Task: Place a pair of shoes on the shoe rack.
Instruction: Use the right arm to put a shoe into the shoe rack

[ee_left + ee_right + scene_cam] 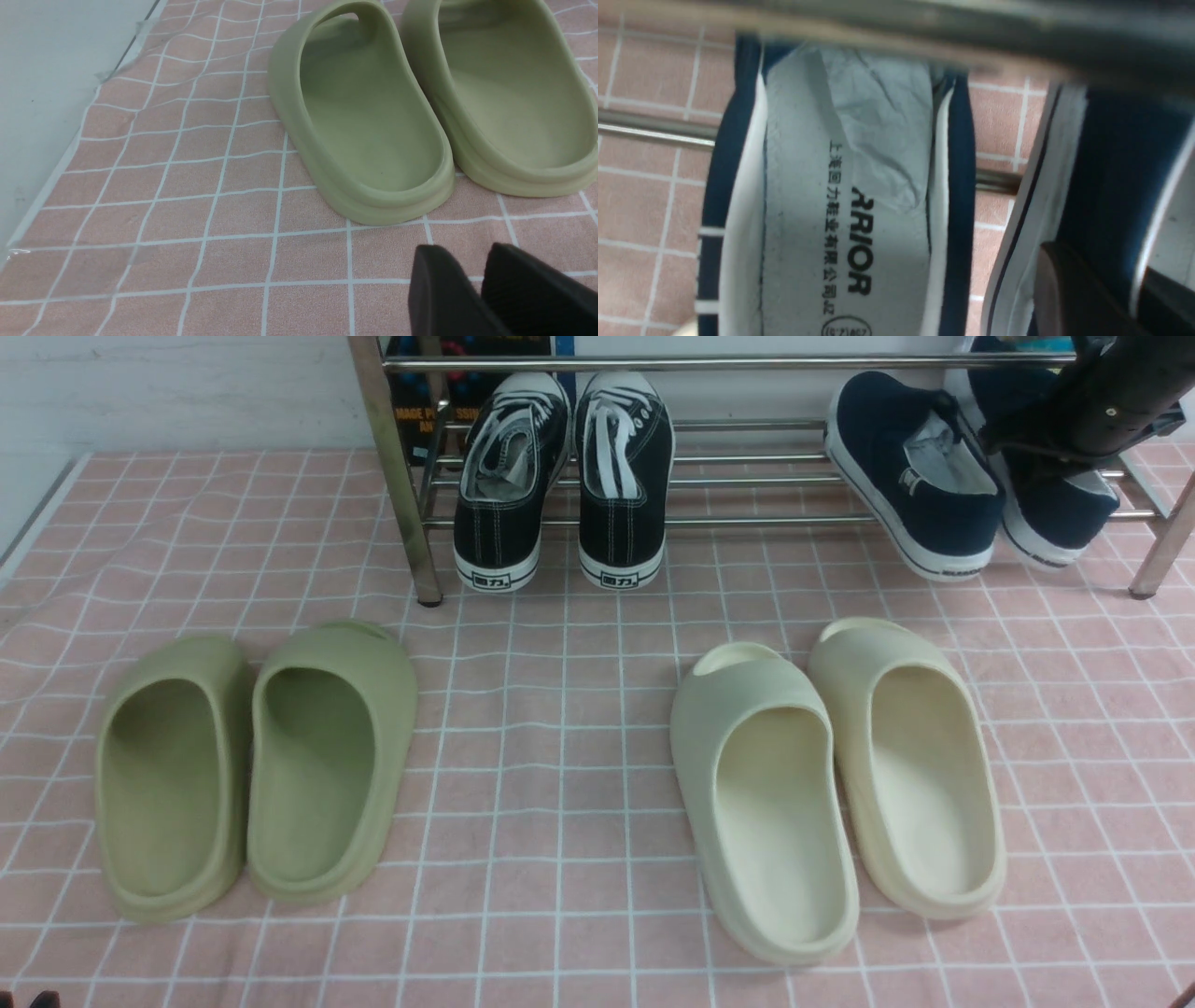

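Pink checked cloth (560,756) lies underneath. Our right gripper (1104,275) straddles one navy shoe (1111,163) at its wall; pinching or not, we cannot tell. The pair of shoes (920,476) sits at the shoe rack's (747,520) right end. Our left gripper (483,261), slightly spread, hovers by green slides (373,116).

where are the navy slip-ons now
In the front view the navy slip-ons rest on the shoe rack at its right end, right of the black sneakers, beyond the cream slides.

Two navy slip-on shoes (910,476) lie tilted, heels outward, on the chrome shoe rack (766,521), at two o'clock.
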`<state>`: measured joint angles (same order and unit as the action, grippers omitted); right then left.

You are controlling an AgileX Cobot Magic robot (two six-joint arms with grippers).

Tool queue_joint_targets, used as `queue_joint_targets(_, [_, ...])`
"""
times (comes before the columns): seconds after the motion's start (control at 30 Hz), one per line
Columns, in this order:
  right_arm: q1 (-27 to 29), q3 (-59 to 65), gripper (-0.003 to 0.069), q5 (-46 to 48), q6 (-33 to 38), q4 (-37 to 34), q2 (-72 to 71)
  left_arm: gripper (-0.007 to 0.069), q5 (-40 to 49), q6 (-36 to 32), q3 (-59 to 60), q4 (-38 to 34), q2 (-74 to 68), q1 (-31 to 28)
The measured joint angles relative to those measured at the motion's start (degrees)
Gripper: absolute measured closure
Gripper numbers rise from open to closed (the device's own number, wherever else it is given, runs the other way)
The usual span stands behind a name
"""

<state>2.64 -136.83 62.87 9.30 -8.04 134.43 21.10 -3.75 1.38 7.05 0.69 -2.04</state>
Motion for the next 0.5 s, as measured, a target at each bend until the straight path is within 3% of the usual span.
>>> queue_joint_targets(0.07, [0.00,-0.20,0.0497,0.42,0.30,0.05,-0.13,0.0445,0.00,0.00,0.00,0.00,0.00,0.00])
queue_joint_targets(0.1, [0.00,-0.22,0.0421,1.82,0.29,0.05,-0.78,0.0444,0.00,0.00,0.00,0.00,0.00,0.00])
queue_joint_targets(0.27, [0.00,-0.27,0.0277,7.52,0.36,0.17,-4.12,0.0442,0.00,0.00,0.00,0.00,0.00,0.00])
queue_joint_targets(0.4, [0.00,1.83,0.0277,8.48,0.49,0.75,-8.26,0.0440,0.00,0.00,0.00,0.00,0.00,0.00])
queue_joint_targets(0.5, [0.05,7.58,0.0352,8.48,0.49,1.69,-13.82,0.0440,0.00,0.00,0.00,0.00,0.00,0.00])
